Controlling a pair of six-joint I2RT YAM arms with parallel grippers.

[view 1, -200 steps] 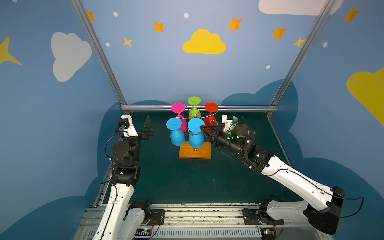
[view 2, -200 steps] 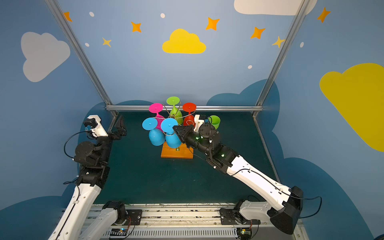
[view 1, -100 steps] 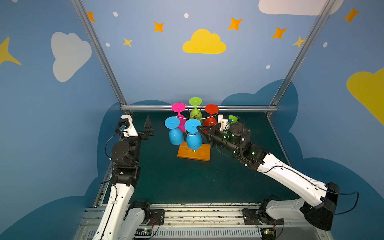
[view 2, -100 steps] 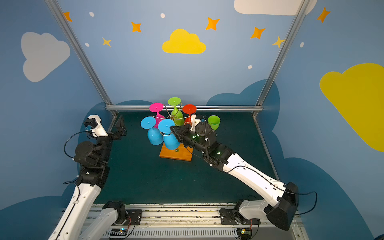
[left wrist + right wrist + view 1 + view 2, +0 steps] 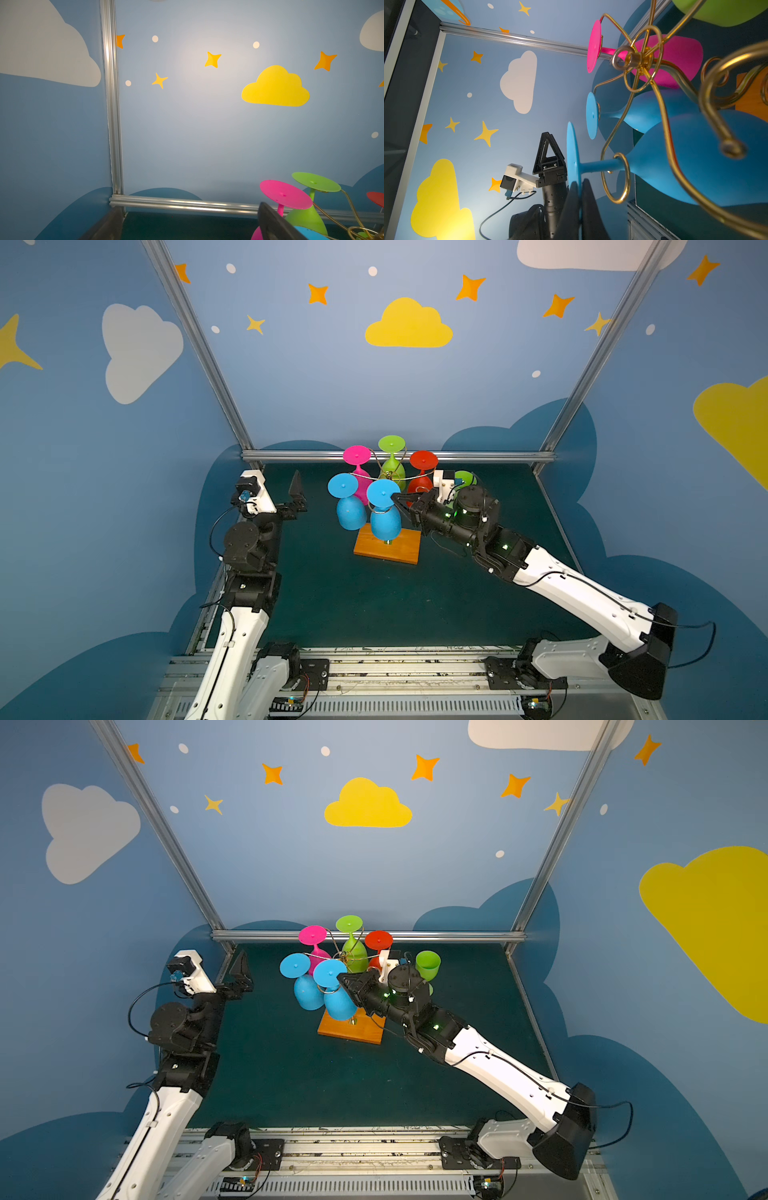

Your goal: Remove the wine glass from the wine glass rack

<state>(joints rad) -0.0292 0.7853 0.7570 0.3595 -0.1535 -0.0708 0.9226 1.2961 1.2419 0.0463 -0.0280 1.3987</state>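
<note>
Here, closest to us, a flat dark green table (image 5: 353, 614) with a soft, dull top lies between two white and black arms. On it stands the wine glass rack (image 5: 401, 551). It has a smooth orange-brown block of wood at the bottom, and thin shiny gold wire goes up from it and curls out into loops. Five smooth, bright glasses hang in those loops, all upside down. The wine glass (image 5: 385, 520) at the front is blue. Its round bowl hangs over the wood with the open mouth facing down. Its thin stem goes up through a gold loop, and its flat round foot sits on top, so the glass is long up and down. The right claw (image 5: 397, 499) reaches in from the right and is pinched tight on the edge of that foot. In the right wrist view its two black fingers (image 5: 569, 212) squeeze the thin blue disc. Just beside it on the left hangs a second blue glass (image 5: 350, 510). Behind them hang a pink glass (image 5: 357, 457), a green glass (image 5: 392, 467) and a red glass (image 5: 423, 460). A green cup (image 5: 428, 965) stands behind the right arm, mouth up. Well apart on the left, the left claw (image 5: 293, 495) points up, spread wide, and holds nothing. Farthest back is a blue wall (image 5: 332, 385) with yellow stars and clouds.
</note>
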